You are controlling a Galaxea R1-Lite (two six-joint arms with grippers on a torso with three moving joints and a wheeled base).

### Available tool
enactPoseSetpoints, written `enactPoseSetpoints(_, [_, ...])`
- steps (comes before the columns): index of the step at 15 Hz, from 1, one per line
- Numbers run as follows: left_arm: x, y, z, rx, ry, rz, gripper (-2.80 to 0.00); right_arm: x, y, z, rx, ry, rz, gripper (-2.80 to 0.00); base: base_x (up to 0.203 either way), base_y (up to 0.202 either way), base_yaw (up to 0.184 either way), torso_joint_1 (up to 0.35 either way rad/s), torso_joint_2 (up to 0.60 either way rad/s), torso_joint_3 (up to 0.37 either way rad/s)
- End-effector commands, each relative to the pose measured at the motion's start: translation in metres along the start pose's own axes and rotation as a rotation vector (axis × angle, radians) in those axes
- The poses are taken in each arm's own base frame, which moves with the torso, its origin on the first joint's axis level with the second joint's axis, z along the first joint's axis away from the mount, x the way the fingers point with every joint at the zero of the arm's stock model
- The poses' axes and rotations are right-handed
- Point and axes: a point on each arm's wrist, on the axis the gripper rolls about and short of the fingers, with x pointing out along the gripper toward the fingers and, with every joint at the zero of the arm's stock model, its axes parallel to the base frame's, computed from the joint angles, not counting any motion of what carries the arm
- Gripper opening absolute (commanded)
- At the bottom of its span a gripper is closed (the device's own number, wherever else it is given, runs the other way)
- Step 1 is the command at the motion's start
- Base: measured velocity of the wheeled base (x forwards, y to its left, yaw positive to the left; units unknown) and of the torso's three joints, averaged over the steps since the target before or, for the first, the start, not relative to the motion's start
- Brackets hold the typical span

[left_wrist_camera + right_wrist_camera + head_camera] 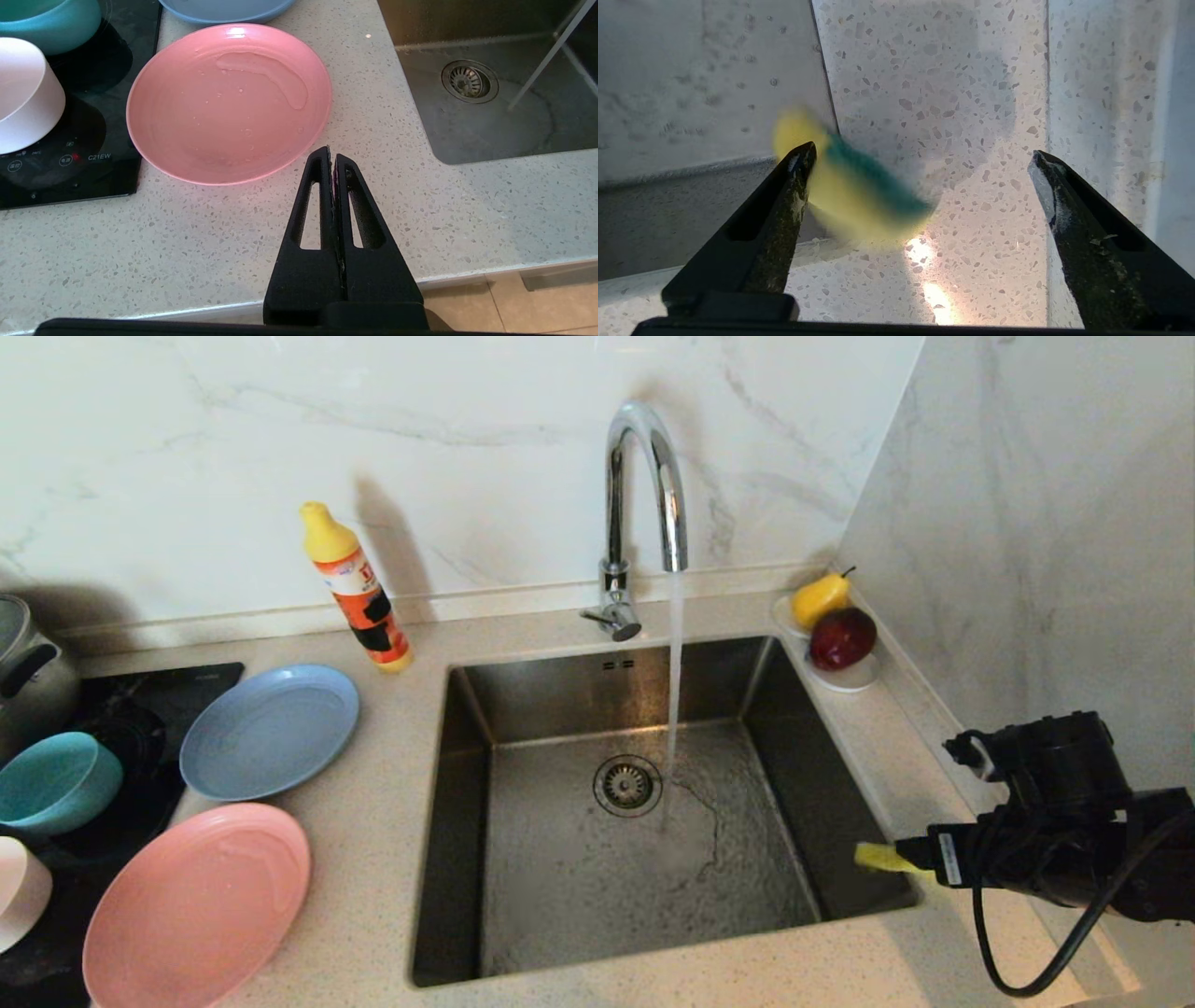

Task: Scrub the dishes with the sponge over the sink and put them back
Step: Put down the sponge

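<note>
1. Right gripper (920,158) hangs at the sink's (467,784) right rim, jaws spread wide, gripping nothing.
2. Blurred between them, the sponge (859,191) is loose; contact with one finger is unclear.
3. Left gripper (332,156), pressed shut and empty, sits near the salmon-pink plate (229,102), left of the sink.
4. Teal bowl (56,782) and pale bowl (21,891) are cut off farther left.

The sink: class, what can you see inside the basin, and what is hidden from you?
Inside the sink are a round strainer drain and water running from the faucet over the floor. No dishes lie in it. The near wall is hidden below the counter edge.
</note>
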Motion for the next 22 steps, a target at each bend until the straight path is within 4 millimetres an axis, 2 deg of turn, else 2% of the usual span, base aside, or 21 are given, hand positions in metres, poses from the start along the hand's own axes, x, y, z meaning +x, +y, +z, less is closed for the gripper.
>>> enactPoseSetpoints(1, [0.0, 0.0, 0.0, -0.001, 0.001, 0.0, -2.8, -0.002, 0.0, 0.002, 0.002, -0.013, -0.009, 0.0, 0.0, 0.0, 0.0, 0.0, 0.0, 0.0])
enactPoseSetpoints(10, [0.0, 0.0, 0.0, -0.001, 0.001, 0.0, -2.8, -0.003, -0.001, 0.003, 0.004, -0.019, -0.016, 0.0, 0.0, 0.0, 0.0, 0.0, 0.0, 0.0])
enactPoseSetpoints(19, [0.0, 0.0, 0.0, -0.001, 0.001, 0.0, -2.8, -0.024, 0.002, 0.006, 0.006, -0.061, 0.028, 0.0, 0.0, 0.0, 0.0, 0.0, 0.0, 0.0])
enactPoseSetpoints(22, [0.0, 0.0, 0.0, -0.001, 0.001, 0.0, -2.8, -0.036, -0.002, 0.0, 0.009, -0.065, 0.07, 0.0, 0.0, 0.0, 0.0, 0.0, 0.0, 0.0])
